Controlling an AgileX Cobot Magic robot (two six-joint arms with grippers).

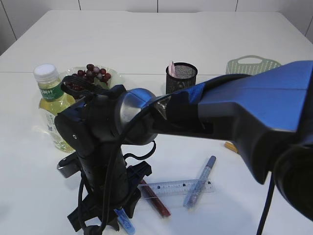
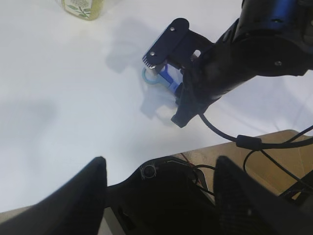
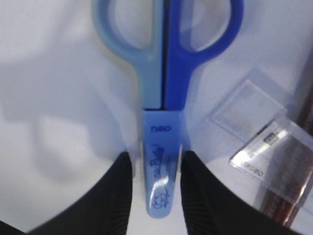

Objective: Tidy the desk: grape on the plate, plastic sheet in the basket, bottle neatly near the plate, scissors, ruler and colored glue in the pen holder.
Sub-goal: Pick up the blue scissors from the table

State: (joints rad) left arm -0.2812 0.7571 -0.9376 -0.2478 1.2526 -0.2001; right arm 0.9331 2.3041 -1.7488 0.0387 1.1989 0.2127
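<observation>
On the white table [image 1: 254, 34], the right gripper [image 3: 155, 196] has its fingers [image 3: 117, 196] on both sides of the scissors [image 3: 164, 88], closing on the sheathed blade, likely so they can be lifted to the holder [image 1: 181, 77] beyond it. The scissors lie flat, handles pale and dark blue, the ruler [image 1: 178, 187] just beside; the left gripper [image 2: 156, 196] hangs wide open, empty.

Glossy plastic scissors [image 3: 164, 98]; clear plastic ruler [image 1: 178, 187]; smooth white table [image 1: 146, 44].
</observation>
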